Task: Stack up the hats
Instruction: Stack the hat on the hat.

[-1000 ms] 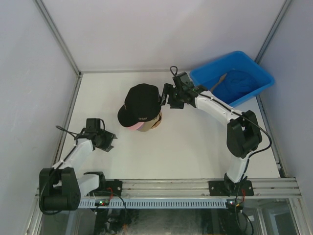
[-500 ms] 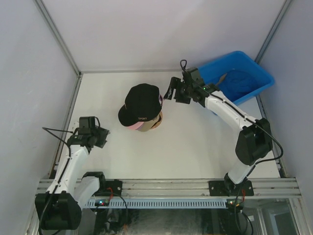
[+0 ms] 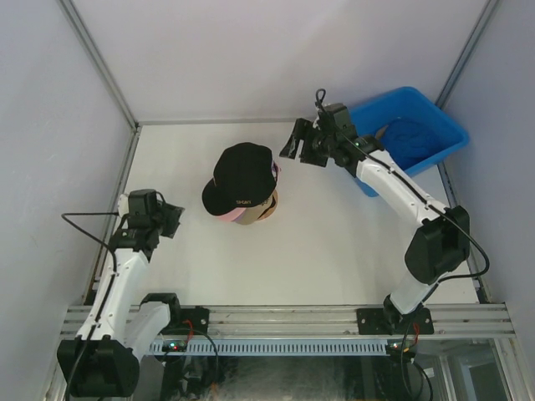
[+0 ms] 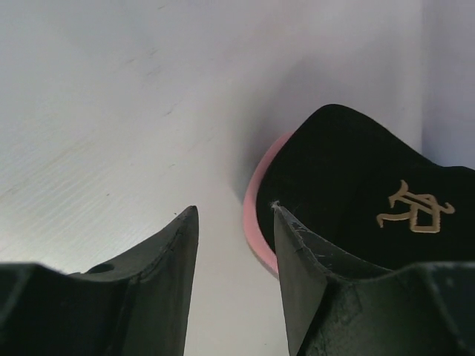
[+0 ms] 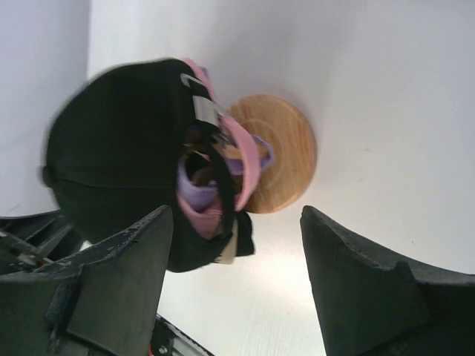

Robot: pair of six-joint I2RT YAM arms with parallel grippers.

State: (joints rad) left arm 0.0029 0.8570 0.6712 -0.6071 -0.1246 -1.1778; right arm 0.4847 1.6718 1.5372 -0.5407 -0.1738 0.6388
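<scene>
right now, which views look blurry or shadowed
Right wrist: the black cap has a smeared outline, while the wooden stand base looks crisp. Left wrist: the left gripper is soft up close, and a shadow lies beside the pink brim. Top external: evenly lit, sharp.

the black cap point(image 3: 242, 171) is matt woven cloth, with a logo point(image 4: 413, 208) stitched in dull gold thread. the pink cap point(image 4: 256, 222) beneath it shows a smooth cloth brim edge, and the purple cap point(image 5: 191, 187) shows thin cloth straps. the stand point(image 5: 278, 152) is pale wood, smooth, with faint turned rings. the bin point(image 3: 441, 117) is blue plastic with a slight sheen. the bench point(image 3: 334, 242) is white and matt, finely ridged up close. the frame rail point(image 3: 334, 316) is bare metal. the fingers point(image 4: 312, 282) of the left end effector point(image 4: 234, 215) are black matt plastic, lightly scuffed.
</scene>
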